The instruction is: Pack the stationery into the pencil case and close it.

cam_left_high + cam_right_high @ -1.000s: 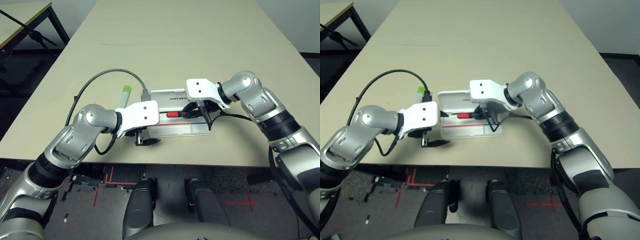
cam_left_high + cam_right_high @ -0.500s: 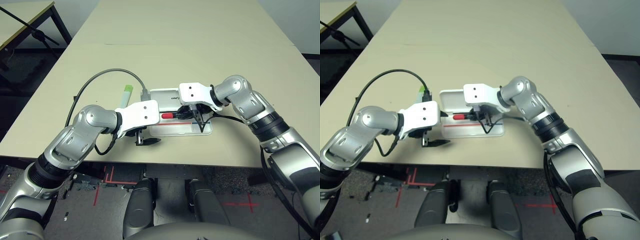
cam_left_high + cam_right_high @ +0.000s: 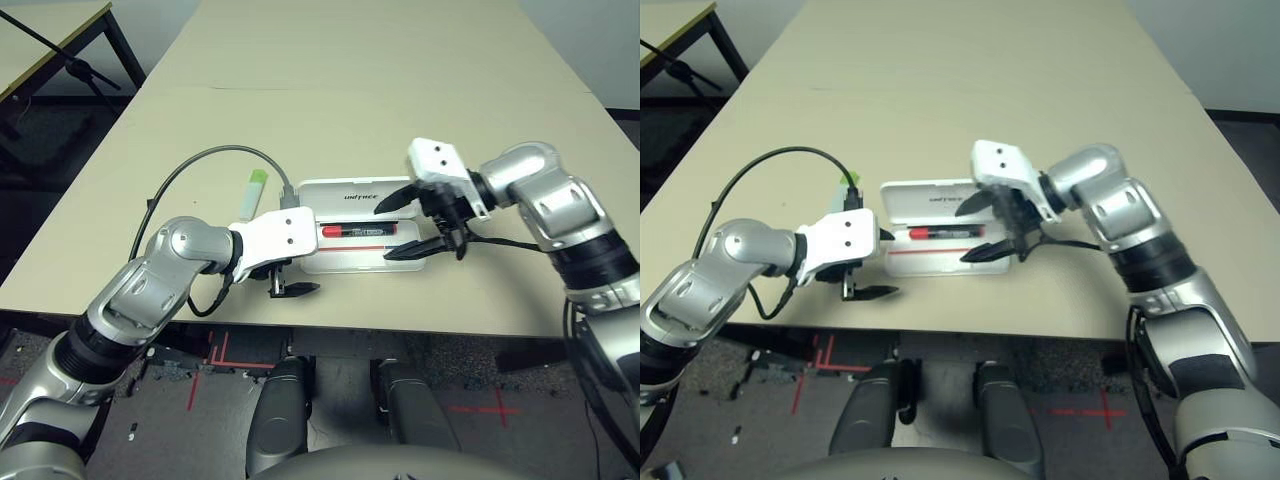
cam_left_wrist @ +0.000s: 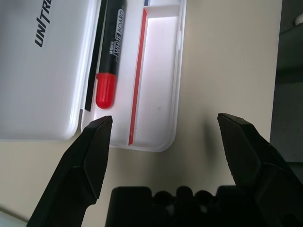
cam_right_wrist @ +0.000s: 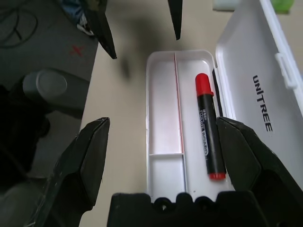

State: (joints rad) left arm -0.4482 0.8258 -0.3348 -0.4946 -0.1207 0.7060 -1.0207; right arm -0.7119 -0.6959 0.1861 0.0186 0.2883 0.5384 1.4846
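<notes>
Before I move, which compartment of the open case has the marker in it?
The long, undivided compartment of the white case, right beside the hinged lid. It holds the red-capped marker; the two across the red stripe are empty.

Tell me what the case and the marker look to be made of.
Pencil case: hard plastic, by the look of it, white and smooth with a soft sheen; its thin, stiff moulded walls suggest that.
Marker: probably plastic too, with a glossy red cap and a smooth black barrel bearing white print, though the barrel could be coated metal.
</notes>
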